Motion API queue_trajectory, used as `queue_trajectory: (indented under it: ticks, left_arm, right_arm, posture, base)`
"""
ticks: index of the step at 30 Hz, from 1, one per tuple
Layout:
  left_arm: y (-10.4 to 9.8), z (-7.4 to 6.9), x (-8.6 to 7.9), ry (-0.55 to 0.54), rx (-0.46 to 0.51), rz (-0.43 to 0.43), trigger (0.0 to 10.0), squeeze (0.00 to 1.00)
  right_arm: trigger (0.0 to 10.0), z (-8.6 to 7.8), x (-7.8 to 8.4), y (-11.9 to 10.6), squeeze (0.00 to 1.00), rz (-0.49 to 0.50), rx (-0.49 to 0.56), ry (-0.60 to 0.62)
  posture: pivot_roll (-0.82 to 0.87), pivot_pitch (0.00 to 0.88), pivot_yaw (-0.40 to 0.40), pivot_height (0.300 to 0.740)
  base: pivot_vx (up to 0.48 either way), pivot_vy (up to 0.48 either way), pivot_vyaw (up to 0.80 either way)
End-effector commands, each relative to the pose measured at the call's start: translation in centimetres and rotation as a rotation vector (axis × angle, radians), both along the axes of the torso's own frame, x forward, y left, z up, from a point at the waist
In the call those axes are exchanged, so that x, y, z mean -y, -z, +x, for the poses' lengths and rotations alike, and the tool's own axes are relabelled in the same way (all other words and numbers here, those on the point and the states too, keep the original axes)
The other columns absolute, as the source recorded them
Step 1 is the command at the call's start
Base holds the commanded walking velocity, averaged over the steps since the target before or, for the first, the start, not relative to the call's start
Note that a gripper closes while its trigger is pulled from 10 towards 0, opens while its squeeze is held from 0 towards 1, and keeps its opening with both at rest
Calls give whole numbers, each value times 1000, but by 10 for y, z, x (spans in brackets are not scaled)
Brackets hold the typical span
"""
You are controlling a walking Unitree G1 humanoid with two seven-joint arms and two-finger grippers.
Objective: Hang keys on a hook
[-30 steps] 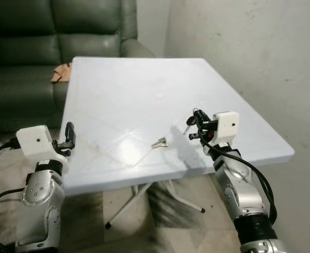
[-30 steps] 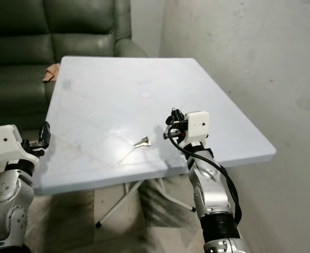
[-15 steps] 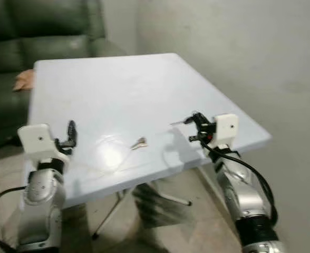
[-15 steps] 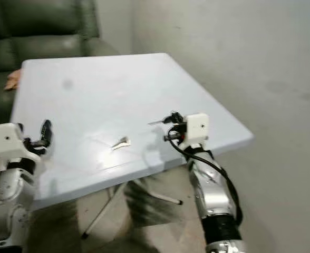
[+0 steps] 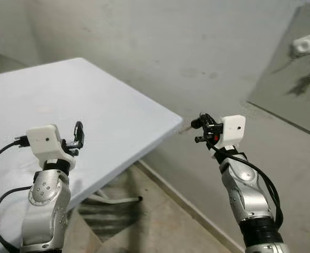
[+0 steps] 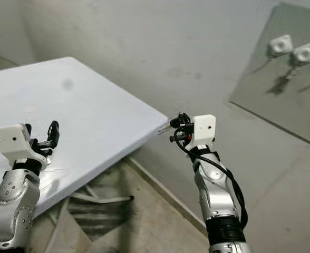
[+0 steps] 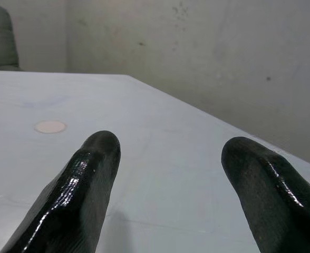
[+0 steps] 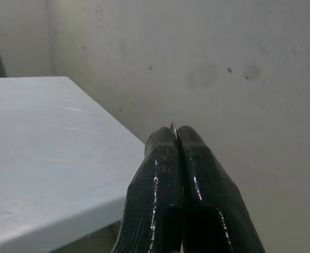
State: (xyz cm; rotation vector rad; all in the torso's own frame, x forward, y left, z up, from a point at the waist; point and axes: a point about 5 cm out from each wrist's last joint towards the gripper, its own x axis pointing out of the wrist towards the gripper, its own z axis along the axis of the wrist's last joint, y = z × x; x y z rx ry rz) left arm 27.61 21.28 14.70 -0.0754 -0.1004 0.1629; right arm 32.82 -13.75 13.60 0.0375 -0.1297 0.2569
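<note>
My right gripper is held up in the air past the corner of the white table, facing the grey wall. It is shut on a small silver key, whose thin metal tip pokes out between the pressed fingertips. High on the wall to the right is a grey panel with white hooks, and something small and dark hangs under one of them. My left gripper is open over the table, nothing between its fingers.
The table's corner lies just left of my right gripper. Its metal legs stand on the tiled floor below. A small pale round mark is on the tabletop. Bare wall runs behind and to the right.
The camera has swung to the right: the sofa and most of the table slid out on the left, and the wall panel with hooks came in. The right gripper stays shut on the key.
</note>
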Motion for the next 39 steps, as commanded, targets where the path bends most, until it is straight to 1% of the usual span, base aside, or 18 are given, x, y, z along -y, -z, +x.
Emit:
queue_trajectory:
  ticks: [1,10,12,21,31,35,39]
  left_arm:
    - [-2,0,-1,-13,3,3,10000,0]
    - [-2,0,0,-20,2,-3,10000,0]
    - [-2,0,0,-23,1,-19,10000,0]
    - [-1,0,-1,-26,-3,-22,10000,0]
    - [-1,1,-1,-24,2,-50,10000,0]
    - [-1,1,-1,-34,-5,-55,10000,0]
    - [1,2,-2,-56,-34,-49,10000,0]
  right_arm:
    - [10000,2,3,-5,0,-12,12,9]
    - [10000,2,5,-6,0,-17,10,17]
    - [10000,2,5,-6,0,-18,9,18]
    - [10000,2,6,-6,0,-21,8,21]
    - [10000,2,7,-6,0,-23,6,23]
    - [10000,3,7,-6,0,-21,3,28]
    - [10000,3,6,-6,0,1,1,33]
  posture:
    - [-23,0,-56,740]
    - [-26,0,-59,740]
    - [-26,0,-59,740]
    - [-28,0,-60,740]
    - [-28,0,-63,740]
    - [-28,0,-62,740]
    - [-30,0,-61,740]
  base:
    - [0,0,-788]
    - [0,0,-788]
    - [0,0,-788]
    - [0,0,-788]
    - [0,0,-788]
    - [0,0,-788]
    - [0,0,-309]
